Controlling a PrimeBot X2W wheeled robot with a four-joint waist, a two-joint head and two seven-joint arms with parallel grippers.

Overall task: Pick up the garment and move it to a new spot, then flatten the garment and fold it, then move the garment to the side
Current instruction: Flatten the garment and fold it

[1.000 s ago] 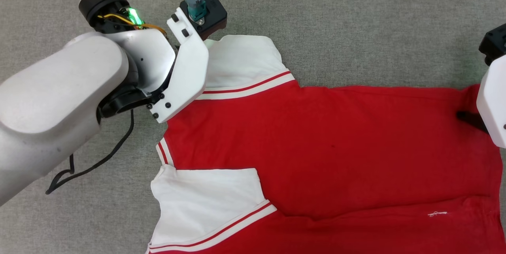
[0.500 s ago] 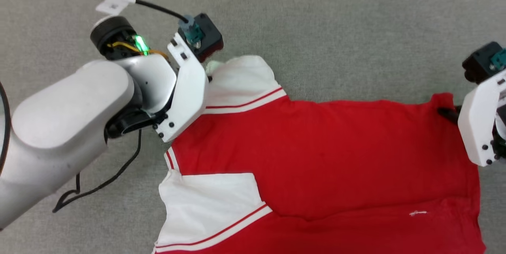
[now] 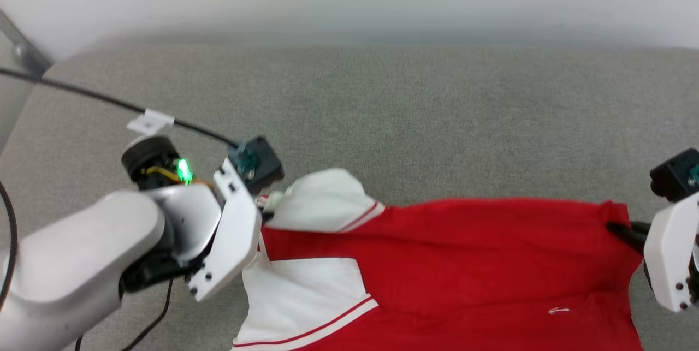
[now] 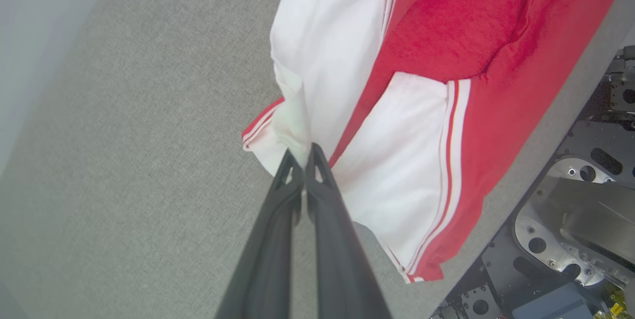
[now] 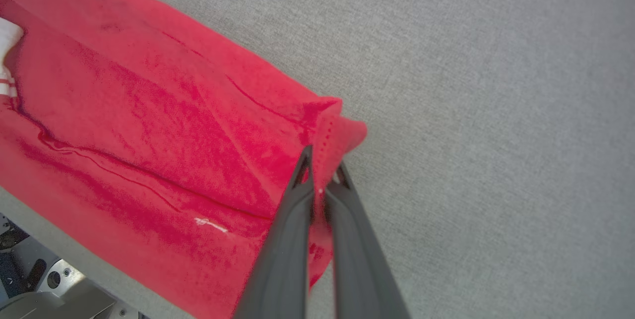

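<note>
- My left gripper has its two dark fingers pressed together on a bunch of white sleeve cloth, right beside the red-and-white striped trim of the garment.
- My right gripper pinches a red corner at the garment's hem. A small flap of red cloth folds past the tips toward one o'clock in the right wrist view.
- In the head view the left pinch sits at about nine o'clock, tucked behind the white wrist plate, so I can't quite make out the fingertips there. The right pinch bites the red edge at three o'clock.
- The garment spans between the two grips, its far edge running in a nearly straight line from one to the other. The rest lies on the grey fabric surface, from the centre down to six o'clock.
- The other white sleeve, with its striped trim, lies flat at about seven o'clock.
- A black cable runs in from ten o'clock to the left wrist, where a green light glows.
</note>
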